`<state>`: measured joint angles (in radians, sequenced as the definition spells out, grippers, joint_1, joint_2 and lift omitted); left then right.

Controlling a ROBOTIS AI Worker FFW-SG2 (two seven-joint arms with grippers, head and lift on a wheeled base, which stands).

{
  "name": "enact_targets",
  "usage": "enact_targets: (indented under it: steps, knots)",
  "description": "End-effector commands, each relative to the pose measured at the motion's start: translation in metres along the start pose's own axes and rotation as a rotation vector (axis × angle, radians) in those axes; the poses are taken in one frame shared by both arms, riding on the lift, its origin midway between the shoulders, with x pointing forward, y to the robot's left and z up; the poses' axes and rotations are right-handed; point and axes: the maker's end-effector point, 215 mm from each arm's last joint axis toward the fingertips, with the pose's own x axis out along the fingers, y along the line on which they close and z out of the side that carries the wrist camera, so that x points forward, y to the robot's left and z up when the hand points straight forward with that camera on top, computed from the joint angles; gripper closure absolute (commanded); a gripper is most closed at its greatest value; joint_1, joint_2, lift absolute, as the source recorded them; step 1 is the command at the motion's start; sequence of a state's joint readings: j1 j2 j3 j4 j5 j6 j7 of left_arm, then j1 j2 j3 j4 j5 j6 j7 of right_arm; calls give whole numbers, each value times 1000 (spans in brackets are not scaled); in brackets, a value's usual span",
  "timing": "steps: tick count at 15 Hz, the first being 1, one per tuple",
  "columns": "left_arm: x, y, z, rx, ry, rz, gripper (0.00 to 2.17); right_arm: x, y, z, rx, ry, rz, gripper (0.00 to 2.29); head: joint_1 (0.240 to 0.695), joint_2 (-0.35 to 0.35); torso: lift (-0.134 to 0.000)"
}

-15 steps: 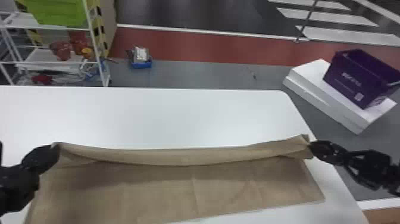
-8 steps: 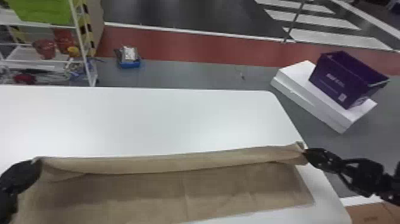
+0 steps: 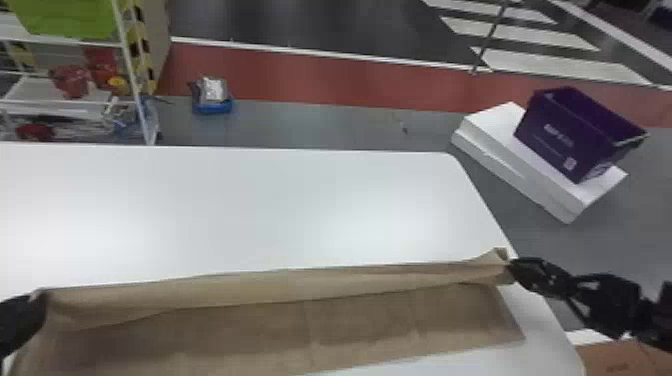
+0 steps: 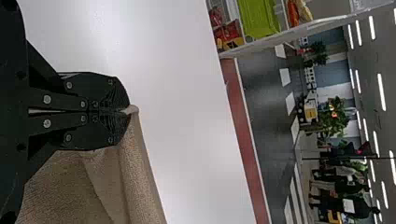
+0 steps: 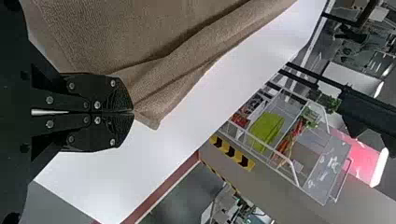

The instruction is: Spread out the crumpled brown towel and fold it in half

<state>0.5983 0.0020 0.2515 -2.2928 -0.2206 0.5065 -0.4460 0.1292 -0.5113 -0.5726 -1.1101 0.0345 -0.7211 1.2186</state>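
The left gripper (image 3: 35, 302) is pinching one corner of the brown towel (image 3: 300, 325), and the right gripper (image 3: 514, 265) is pinching it near another corner. Between both grippers, the towel stretches over the white table (image 3: 300, 215)

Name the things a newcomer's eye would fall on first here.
Probably the wide brown towel, stretched across the near part of the white table, with the left hand and the right hand shut on opposite ends of its far edge. Next, the purple bin on a white block beyond the table's right side, and the bright green tub on the rack at far left.
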Motion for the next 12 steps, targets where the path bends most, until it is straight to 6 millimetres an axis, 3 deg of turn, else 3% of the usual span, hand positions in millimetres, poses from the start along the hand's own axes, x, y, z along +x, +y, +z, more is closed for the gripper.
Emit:
enact_targets:
  steps: [1,5,9,10,12]
  knots:
    - [-8,-3,-3,6,9,1,1183,6,9,-2,0,4,24,1413,695,-236,-124]
    - [-19,-4,-3,23,18,2,1183,4,16,-6,10,14,34,1413,695,-231,-124]
    - [-29,0,-4,27,27,5,1183,-15,12,-5,16,26,18,1413,695,-240,-124]
    - [-29,-1,-8,26,35,3,1180,-18,13,-8,26,34,16,1409,695,-244,-124]
    - [-26,-1,-28,18,74,7,1163,-18,22,-13,36,45,27,1183,695,-256,-124]
